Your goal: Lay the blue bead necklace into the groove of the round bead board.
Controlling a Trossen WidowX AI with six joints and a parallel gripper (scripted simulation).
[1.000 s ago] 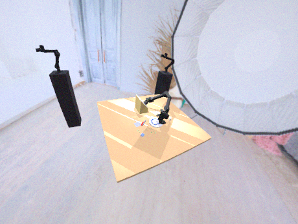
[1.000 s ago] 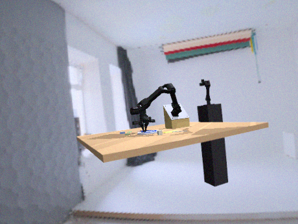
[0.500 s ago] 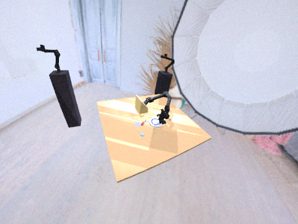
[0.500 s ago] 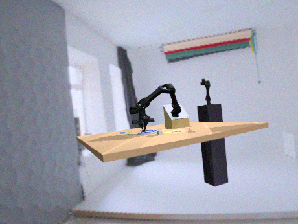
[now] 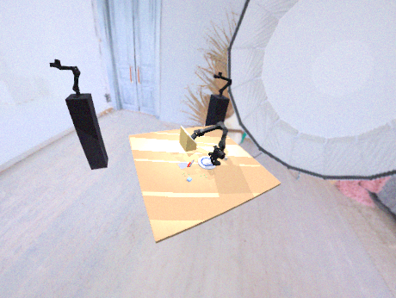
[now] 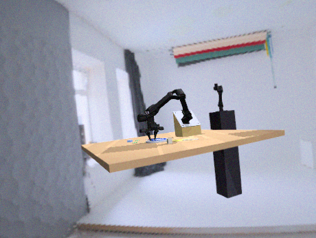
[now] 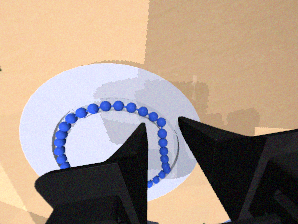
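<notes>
The round white bead board lies flat on the table. The blue bead necklace lies on it as a loop. In the wrist view its far and left beads run along or close to the groove. Its right beads lie inside the groove's curved line, which shows bare there. The near part of the loop is hidden by the fingers. My gripper points down low over the board's right part in the wrist view. It is open, with the right-hand beads showing between its fingertips.
A wooden block with a slanted panel stands near the arm's base. A small blue piece, a red piece and a pale cube lie around the board. Other arms stand on black pillars off the table.
</notes>
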